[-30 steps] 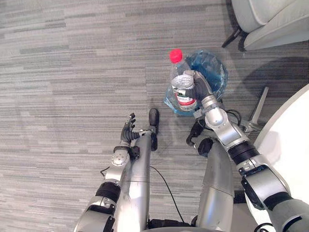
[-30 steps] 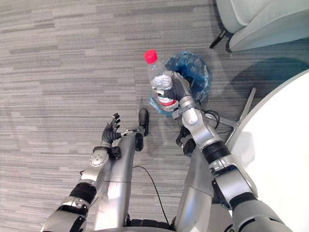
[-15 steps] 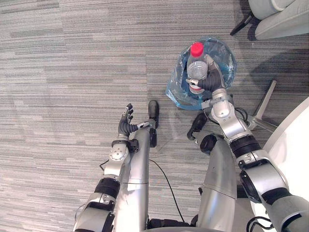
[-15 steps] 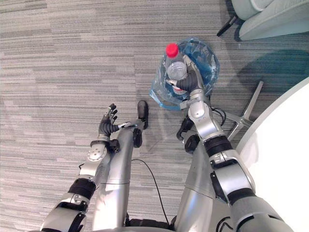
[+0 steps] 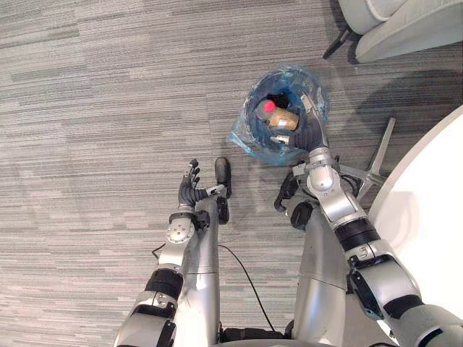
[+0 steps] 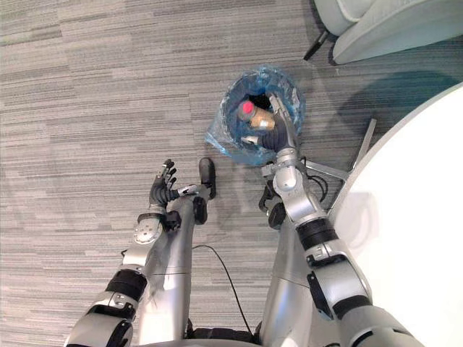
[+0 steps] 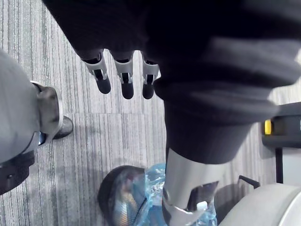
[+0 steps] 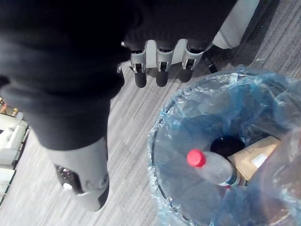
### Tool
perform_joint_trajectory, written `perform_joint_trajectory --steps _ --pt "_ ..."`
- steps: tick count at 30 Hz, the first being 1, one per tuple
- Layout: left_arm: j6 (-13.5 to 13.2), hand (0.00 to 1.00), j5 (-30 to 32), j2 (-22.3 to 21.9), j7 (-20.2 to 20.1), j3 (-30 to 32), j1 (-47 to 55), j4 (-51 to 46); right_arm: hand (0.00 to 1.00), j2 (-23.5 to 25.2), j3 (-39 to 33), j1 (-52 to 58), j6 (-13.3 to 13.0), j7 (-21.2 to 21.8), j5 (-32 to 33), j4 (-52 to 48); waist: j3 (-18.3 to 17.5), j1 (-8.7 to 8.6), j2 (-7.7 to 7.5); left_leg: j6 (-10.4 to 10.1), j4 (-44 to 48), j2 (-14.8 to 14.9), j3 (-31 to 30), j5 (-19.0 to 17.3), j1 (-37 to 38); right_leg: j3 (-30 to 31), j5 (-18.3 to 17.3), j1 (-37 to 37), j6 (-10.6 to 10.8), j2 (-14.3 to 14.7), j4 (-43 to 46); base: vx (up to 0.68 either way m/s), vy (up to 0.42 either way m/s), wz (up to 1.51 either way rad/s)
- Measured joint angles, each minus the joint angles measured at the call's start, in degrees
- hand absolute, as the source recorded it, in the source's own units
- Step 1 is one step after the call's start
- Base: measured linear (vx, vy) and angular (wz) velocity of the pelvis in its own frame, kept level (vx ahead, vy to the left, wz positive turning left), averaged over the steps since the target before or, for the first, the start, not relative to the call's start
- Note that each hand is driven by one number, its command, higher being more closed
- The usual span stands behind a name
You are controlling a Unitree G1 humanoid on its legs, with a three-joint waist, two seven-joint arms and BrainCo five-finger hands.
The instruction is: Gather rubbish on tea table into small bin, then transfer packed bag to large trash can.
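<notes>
As bottle's (image 8: 214,167) binned, R fingers (image 8: 161,66) straight.

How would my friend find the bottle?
Look on the grey carpet by the white table for the small bin lined with a blue bag. Inside it lies a clear bottle; its red cap sets it apart from the brown box next to it.

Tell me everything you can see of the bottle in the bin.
The bottle is clear plastic with a red cap and what looks like a label further down its body. It sits tilted, cap end up, inside the small bin, on the blue bag that lines it, beside a brown cardboard piece. Bag folds hide its bottom end. The right hand hangs above with straight fingers, apart from it; nothing holds it.
</notes>
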Motion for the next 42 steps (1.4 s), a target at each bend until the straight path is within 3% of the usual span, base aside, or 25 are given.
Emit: perform_joint_trajectory --steps 4,12,19,25,30,31,42 --pt "0.14 0.00 0.00 -0.65 0.12 1.47 0.27 0.00 0.00 1.83 0.81 2.94 -0.23 0.09 -2.13 -4.42 0.39 -0.15 -0.71 -0.49 -0.44 0.48 -0.16 0.30 0.87 -0.07 0.36 0.55 -0.64 0.58 -0.08 -0.04 -0.047 -0.03" --pt "0.24 0.00 0.08 -0.99 0.13 1.58 0.33 0.11 0.00 2.72 4.44 6.27 -1.06 1.89 -9.32 -4.08 0.40 -0.13 -0.83 -1.80 -2.12 0.46 -1.21 1.04 1.13 -1.11 0.39 1.05 -0.67 0.92 -1.08 -0.04 -0.025 0.03" --pt "-0.03 0.00 0.03 -0.70 1.05 1.58 0.27 0.13 0.00 2.90 7.71 1.80 -1.05 2.98 -15.94 5.47 0.64 -0.01 -1.24 -2.04 -4.26 0.14 -1.70 2.40 0.28 -1.97 0.39 0.14 -0.68 0.73 -1.89 -0.01 -0.022 0.06" --pt "-0.97 0.00 -1.18 -0.10 1.07 1.56 -1.79 0.24 0.00 3.36 9.01 -1.46 1.27 2.93 -17.11 13.96 1.02 -0.24 -2.08 -2.24 -4.05 -0.84 -3.19 2.94 -1.96 -2.12 0.01 -1.57 -0.23 0.33 -0.10 0.00 -0.024 0.16" --pt "-2.24 0.00 -3.81 1.13 1.14 1.54 -2.01 -1.11 0.00 2.48 8.32 -2.91 4.08 2.43 -16.50 21.62 0.34 -0.73 -4.52 -2.26 -3.49 -1.65 -2.67 2.58 -4.46 -1.20 -1.50 -4.06 -0.31 -0.80 1.33 -0.04 -0.014 0.19" --pt "-2.18 0.00 -4.03 1.31 1.14 1.53 -2.01 -1.66 1.00 2.21 8.32 -2.98 4.34 2.38 -16.29 22.10 0.29 -0.78 -4.60 -2.26 -3.32 -1.67 -2.57 2.58 -4.79 -1.08 -1.53 -4.32 -0.28 -0.83 1.47 -0.04 0.003 0.09" --pt "-1.96 0.00 -6.31 2.20 1.06 1.21 -1.97 -2.95 1.00 -4.24 8.52 -5.57 5.24 2.75 -9.46 23.83 0.13 -0.87 -4.59 -2.33 -7.48 -1.65 3.19 2.53 -6.23 2.40 -2.03 -7.53 0.54 -1.30 0.44 -0.07 0.023 0.14"
